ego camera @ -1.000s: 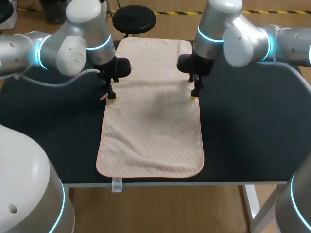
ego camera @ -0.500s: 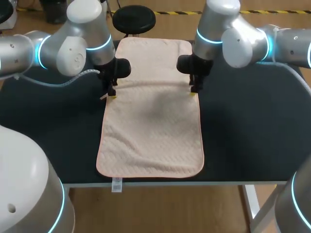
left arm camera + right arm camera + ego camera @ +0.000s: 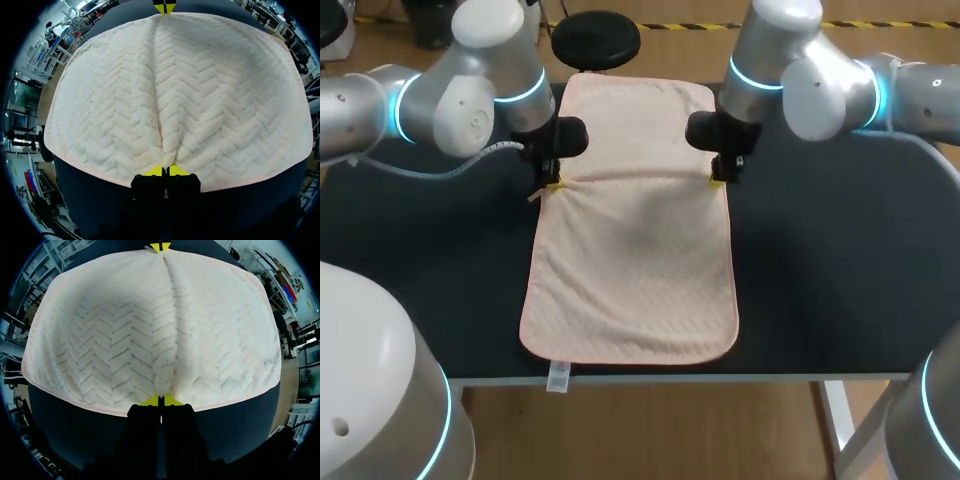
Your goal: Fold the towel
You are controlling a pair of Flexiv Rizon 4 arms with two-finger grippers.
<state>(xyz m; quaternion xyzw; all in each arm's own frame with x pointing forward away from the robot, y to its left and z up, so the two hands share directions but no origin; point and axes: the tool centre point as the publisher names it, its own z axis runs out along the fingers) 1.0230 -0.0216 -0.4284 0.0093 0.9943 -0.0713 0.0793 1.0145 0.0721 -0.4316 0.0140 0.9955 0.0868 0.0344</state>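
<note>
Pink towel point(image 3: 630, 260) flat on dark tabletop point(image 3: 820, 260), lengthwise away from robot. Left gripper point(image 3: 553, 185) jaws closed on left long edge, right gripper point(image 3: 718, 180) jaws closed on right edge; raised ridge between the 2. Best handling, likely: lift both pinches level, in step, equal tension, crease straight, hems aligned.

a dark table point(image 3: 840, 280) carries a pale pink towel point(image 3: 630, 270) laid lengthwise, its near end reaching the front edge.

towel point(image 3: 632, 270): pinched edges hidden in left claw point(image 3: 553, 185), right claw point(image 3: 718, 180) | tag point(image 3: 558, 377): print unreadable
</note>
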